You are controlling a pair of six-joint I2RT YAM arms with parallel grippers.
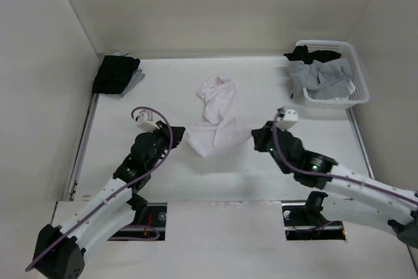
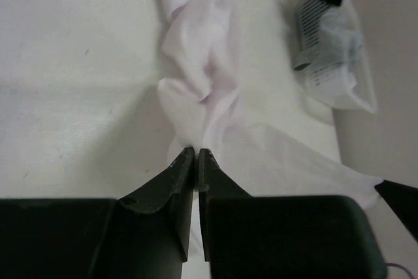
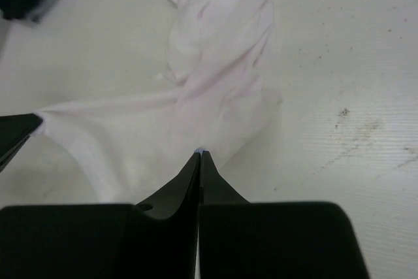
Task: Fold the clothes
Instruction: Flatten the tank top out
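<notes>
The main risk is a slipped grip: the right gripper (image 3: 199, 155) has its fingers pressed together on only the very edge of the T-shirt (image 1: 215, 119), so the thin cloth could pull free if the arms draw apart or lift sharply; the left gripper (image 2: 196, 151) looks to have a little more cloth, its fingers nearly together and clamped on the near-left corner, though how many layers it holds cannot be told; a second risk is that the far half, twisted into a rope-like bunch, fails to open out and drags across the table (image 1: 163, 96) as a lump; the T-shirt lies crumpled mid-table, running from that bunch at the far end to a wider near end stretched between the two grippers, the left at its near-left corner and the right at its near-right edge; the basket (image 1: 358, 96) sits well apart at the far right
</notes>
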